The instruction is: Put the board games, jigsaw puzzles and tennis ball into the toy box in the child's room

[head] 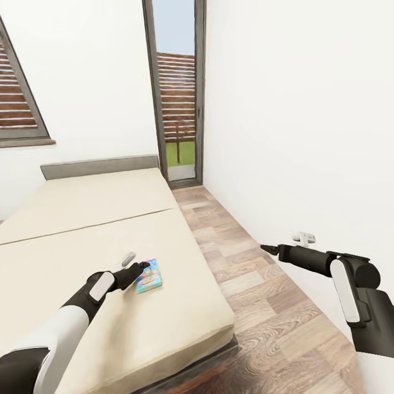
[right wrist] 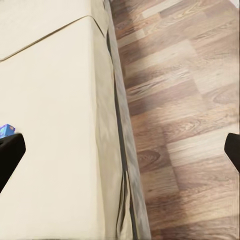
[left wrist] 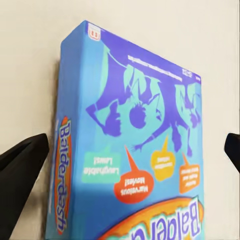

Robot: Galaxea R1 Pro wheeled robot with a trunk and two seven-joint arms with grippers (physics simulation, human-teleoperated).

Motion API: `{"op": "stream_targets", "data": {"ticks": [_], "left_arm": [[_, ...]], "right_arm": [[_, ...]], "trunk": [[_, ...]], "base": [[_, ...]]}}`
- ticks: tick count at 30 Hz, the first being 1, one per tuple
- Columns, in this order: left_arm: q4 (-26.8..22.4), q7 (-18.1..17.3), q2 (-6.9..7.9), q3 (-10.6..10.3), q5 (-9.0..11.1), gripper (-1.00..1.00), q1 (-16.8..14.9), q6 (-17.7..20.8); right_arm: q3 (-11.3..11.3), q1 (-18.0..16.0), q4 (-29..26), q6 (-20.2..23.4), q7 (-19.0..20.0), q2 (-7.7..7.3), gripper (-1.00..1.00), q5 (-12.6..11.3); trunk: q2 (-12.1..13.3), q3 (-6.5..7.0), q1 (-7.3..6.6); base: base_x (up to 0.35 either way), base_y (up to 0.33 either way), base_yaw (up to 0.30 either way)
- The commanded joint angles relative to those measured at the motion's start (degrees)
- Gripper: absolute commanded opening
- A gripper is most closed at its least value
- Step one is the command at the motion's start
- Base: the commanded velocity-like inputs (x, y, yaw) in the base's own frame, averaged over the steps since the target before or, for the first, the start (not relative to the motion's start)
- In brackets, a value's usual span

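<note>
The left end effector is stretched out over the low wide bed with the plain beige mattress, and it is at the edge of a flat blue board game box with orange "Balderdash" lettering. This box lies flat on the mattress, near the side of the bed that borders the wood-plank floor. In the left wrist view the box is between the 2 black fingers, which stand wide apart on either side of it, so this end effector is open and not gripping the box. I cannot tell if the fingers touch it.

The right end effector is held over the floor, well apart from the bed, and it holds nothing. Its 2 dark fingertips are spread far apart in the right wrist view, with the bed's grey frame edge and the floor between them.

Behind the bed there is a tall grey-framed window in the white wall.
</note>
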Motion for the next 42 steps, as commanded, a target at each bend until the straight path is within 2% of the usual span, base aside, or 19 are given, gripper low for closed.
{"op": "stream_targets", "data": {"ticks": [1,9,26,42], "left_arm": [[0.5,0.0,-0.03,0.2,0.4,1.00,0.0,0.6],[0.5,0.0,-0.03,0.2,0.3,1.00,0.0,0.5],[0.5,0.0,-0.03,0.2,0.3,1.00,0.0,0.5],[0.5,0.0,0.03,0.2,0.3,1.00,0.1,0.5]], "right_arm": [[-0.1,-0.1,0.0,0.2,0.5,0.00,1.00,0.4],[-0.2,-0.1,0.0,0.2,0.5,-0.04,1.00,0.4],[-0.2,-0.1,0.0,0.2,0.5,-0.04,1.00,0.5],[-0.2,-0.1,0.0,0.2,0.5,-0.04,1.00,0.5]], "trunk": [[0.0,-0.06,0.00],[0.0,-0.06,0.00],[0.0,-0.06,0.00],[0.0,-0.06,0.00]], "base": [[-0.001,0.000,-0.278],[0.000,0.000,-0.237],[0.000,0.000,-0.057],[0.000,0.000,-0.233]]}}
